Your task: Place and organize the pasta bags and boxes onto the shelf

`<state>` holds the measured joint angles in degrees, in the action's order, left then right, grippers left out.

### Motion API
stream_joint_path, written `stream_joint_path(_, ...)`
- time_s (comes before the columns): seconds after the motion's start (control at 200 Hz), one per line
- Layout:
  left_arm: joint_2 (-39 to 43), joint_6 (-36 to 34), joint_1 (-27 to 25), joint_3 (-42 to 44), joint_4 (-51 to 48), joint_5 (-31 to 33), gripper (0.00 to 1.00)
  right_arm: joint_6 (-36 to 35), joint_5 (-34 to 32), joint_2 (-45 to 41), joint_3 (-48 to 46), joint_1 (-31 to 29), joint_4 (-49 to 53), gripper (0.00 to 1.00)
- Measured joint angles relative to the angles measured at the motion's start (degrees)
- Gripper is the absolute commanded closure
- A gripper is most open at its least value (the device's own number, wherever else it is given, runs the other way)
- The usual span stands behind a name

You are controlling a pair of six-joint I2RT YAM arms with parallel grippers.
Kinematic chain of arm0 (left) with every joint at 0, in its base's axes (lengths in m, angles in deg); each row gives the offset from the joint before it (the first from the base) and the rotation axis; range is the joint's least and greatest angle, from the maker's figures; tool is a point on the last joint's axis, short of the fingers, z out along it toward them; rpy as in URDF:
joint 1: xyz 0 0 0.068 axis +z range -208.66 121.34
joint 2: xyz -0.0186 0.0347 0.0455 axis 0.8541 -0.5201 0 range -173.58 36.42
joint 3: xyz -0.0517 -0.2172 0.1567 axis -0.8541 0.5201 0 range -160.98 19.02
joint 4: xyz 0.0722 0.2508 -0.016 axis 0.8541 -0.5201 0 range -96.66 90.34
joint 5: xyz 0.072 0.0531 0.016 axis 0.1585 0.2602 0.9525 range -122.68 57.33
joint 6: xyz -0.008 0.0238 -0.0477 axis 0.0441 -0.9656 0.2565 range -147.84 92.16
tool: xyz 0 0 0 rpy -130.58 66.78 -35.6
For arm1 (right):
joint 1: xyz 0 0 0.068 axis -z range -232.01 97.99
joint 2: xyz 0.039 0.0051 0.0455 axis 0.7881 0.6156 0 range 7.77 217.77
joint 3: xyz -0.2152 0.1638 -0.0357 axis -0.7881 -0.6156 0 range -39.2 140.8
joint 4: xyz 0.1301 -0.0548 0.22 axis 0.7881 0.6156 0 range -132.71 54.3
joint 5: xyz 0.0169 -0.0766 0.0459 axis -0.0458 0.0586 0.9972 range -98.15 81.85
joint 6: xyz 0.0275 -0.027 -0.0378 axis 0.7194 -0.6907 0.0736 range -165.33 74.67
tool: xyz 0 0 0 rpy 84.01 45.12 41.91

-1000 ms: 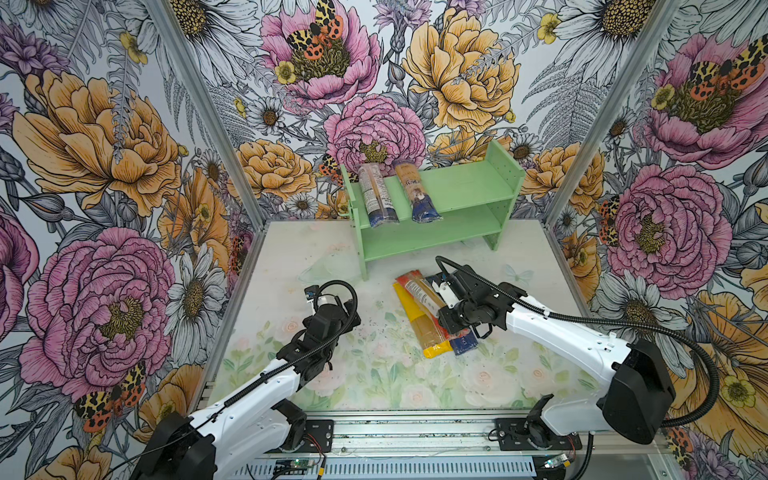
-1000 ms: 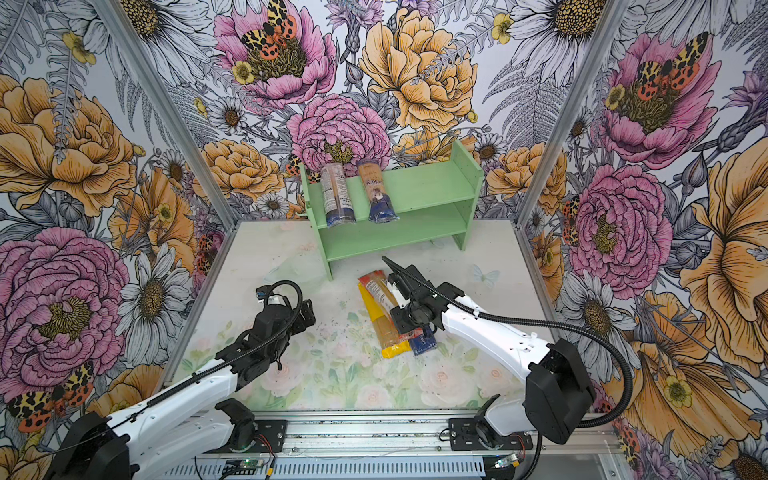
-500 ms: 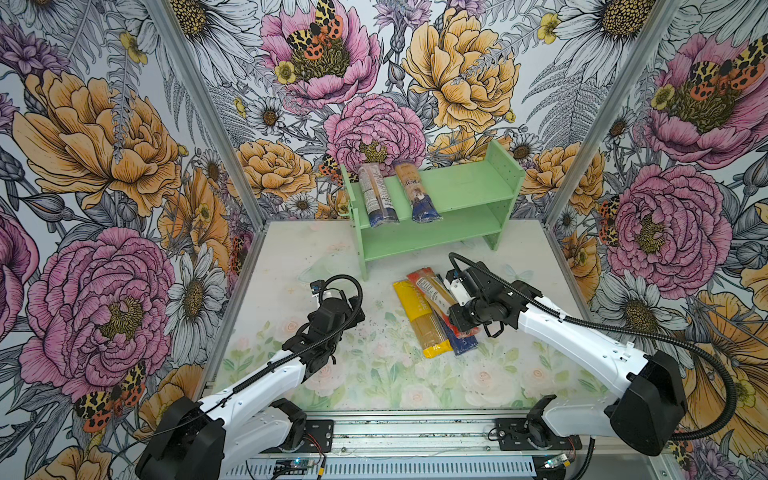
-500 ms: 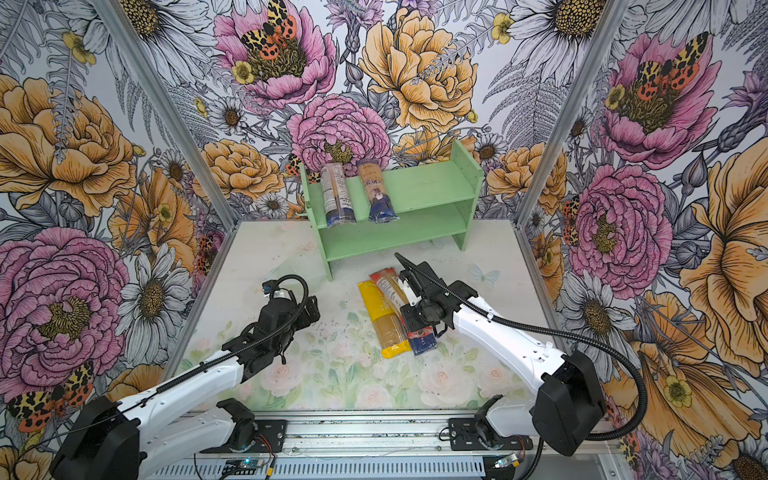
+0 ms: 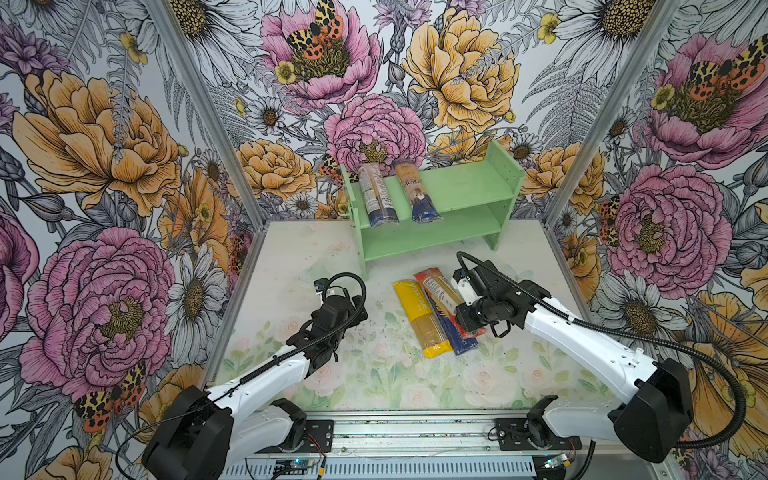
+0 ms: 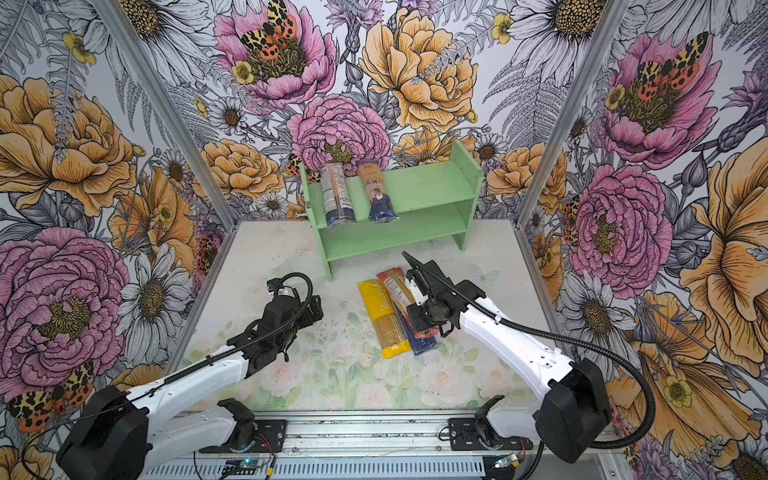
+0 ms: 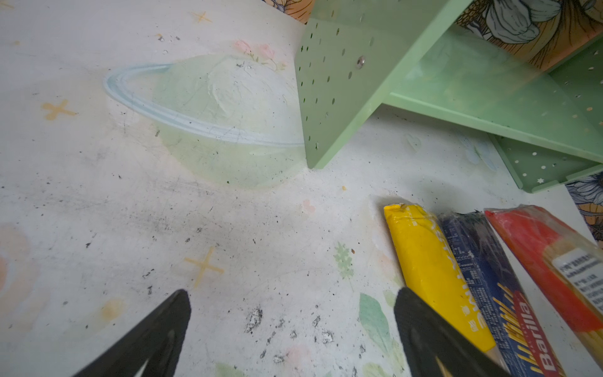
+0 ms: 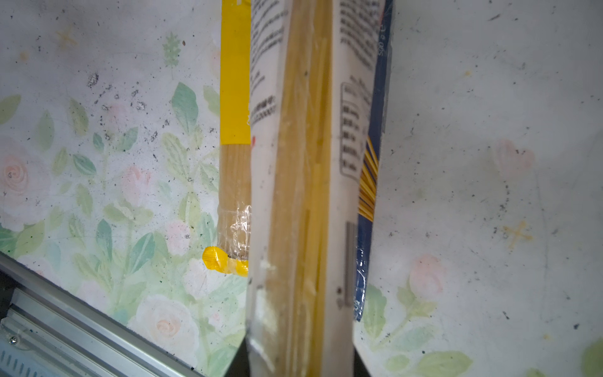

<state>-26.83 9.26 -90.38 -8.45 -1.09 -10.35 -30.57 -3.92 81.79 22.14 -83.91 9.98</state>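
Now our right gripper (image 5: pixel 468 318) is clamped on the red-ended clear spaghetti bag (image 5: pixel 436 286), in front of the mint-green wooden two-tier shelf (image 5: pixel 461 187), beside the yellow spaghetti bag (image 5: pixel 415 307) and dark blue Barilla box (image 5: pixel 463 343). Our left gripper (image 7: pixel 292 303) gapes wide before the shelf's left end, empty.

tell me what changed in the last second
The right gripper, shut on the red-ended bag, carried it slightly rightward, away from the yellow bag. The left gripper, open, edged forward toward the packs. The yellow bag, Barilla box and the two clear bags on the shelf stayed put.
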Motion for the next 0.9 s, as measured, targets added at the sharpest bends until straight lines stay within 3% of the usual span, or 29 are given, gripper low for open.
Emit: stream_joint_path(0.901,-7.28,-0.15,-0.02,-3.54,4.48,-4.24,0.01,-7.23,-3.56,-3.78,3.15,10.38,8.2,1.0)
